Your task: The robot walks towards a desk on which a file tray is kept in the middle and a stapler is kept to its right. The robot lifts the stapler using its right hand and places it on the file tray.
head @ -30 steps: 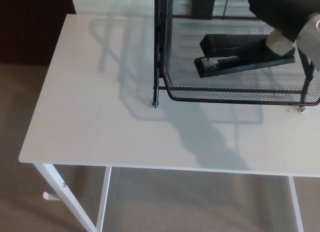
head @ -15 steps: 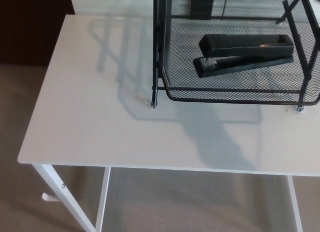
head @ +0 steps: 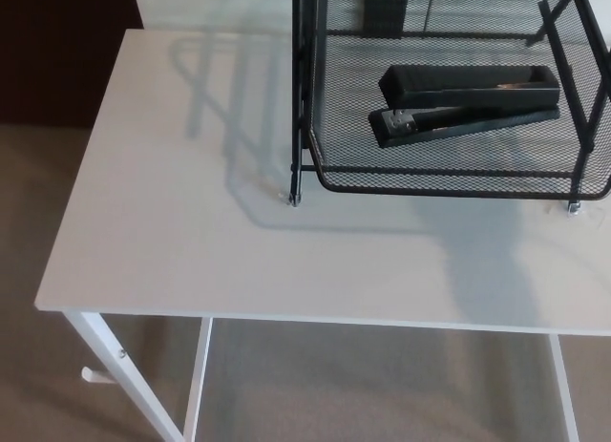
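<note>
A black stapler lies on its side on the mesh floor of the black wire file tray, its hinge end toward the right. The tray stands on the white desk, toward the upper right of the head view. Neither of my hands shows in the picture. Nothing touches the stapler.
A small black block sits at the far side of the tray. The desk's front edge runs across the lower picture, with white legs and beige carpet below. A dark wall panel fills the upper left corner.
My right hand, which was at the stapler's right end a second ago, has left the picture to the upper right. The stapler stays in the tray. The arm's shadow on the desk has slid right.
</note>
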